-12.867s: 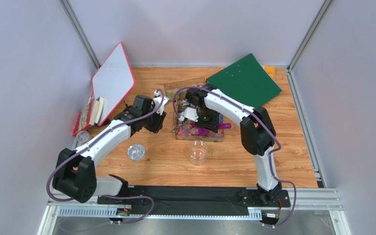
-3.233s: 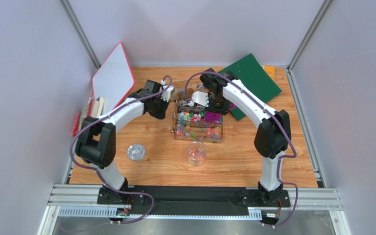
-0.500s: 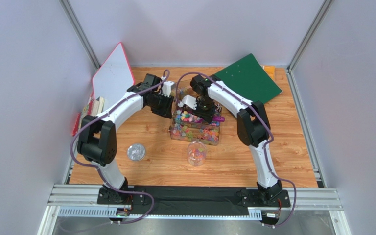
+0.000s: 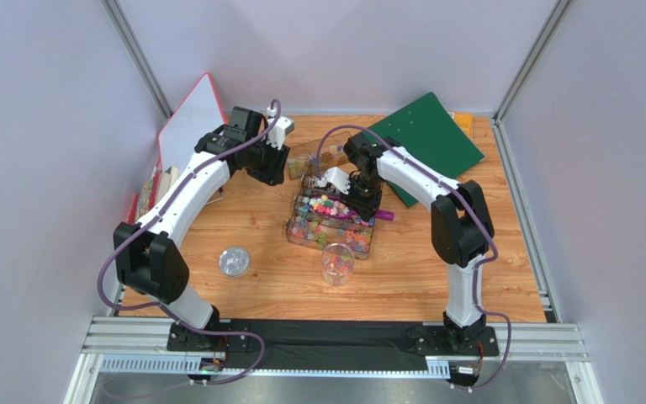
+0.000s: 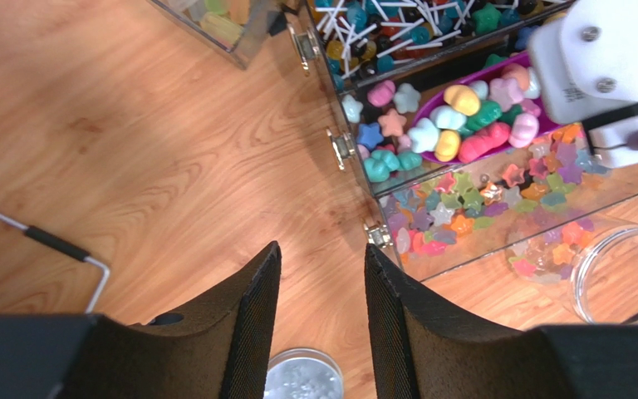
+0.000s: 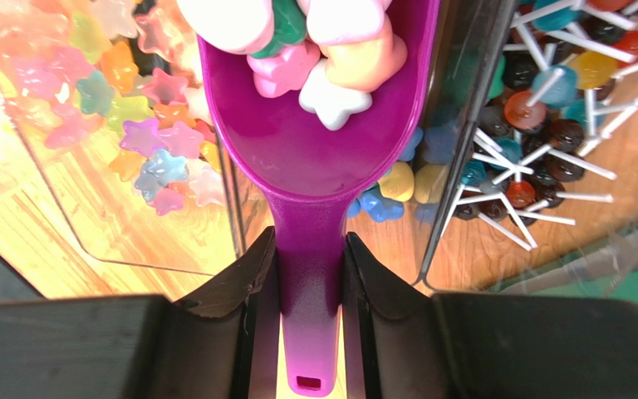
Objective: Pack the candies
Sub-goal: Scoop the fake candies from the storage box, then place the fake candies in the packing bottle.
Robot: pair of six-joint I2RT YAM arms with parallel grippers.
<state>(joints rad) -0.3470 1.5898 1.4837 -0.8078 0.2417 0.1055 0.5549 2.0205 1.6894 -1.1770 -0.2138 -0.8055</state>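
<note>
A clear compartment box [image 4: 305, 236] holds the candies [image 5: 463, 204]: small bright stars and chunkier pastel sweets. My right gripper [image 6: 310, 241] is shut on the handle of a purple scoop [image 6: 314, 150], which is loaded with pastel candies [image 6: 331, 50] and held over the box. From above, the right gripper [image 4: 360, 200] and scoop [image 4: 383, 216] sit at the box's right side. My left gripper [image 5: 321, 253] hangs open and empty over bare wood left of the box, at the back left [image 4: 270, 166] in the top view. A clear jar [image 4: 338, 263] with a few candies stands in front of the box.
The jar's lid [image 4: 234, 261] lies on the wood at front left. A far compartment holds lollipops [image 6: 538, 83]. A whiteboard [image 4: 187, 139] and books [image 4: 154, 192] lean at the left wall. A green board [image 4: 427, 139] lies at back right.
My left gripper has opened and pulled up and back, away from the box. The box's near end has swung slightly left. The right gripper still holds the scoop.
</note>
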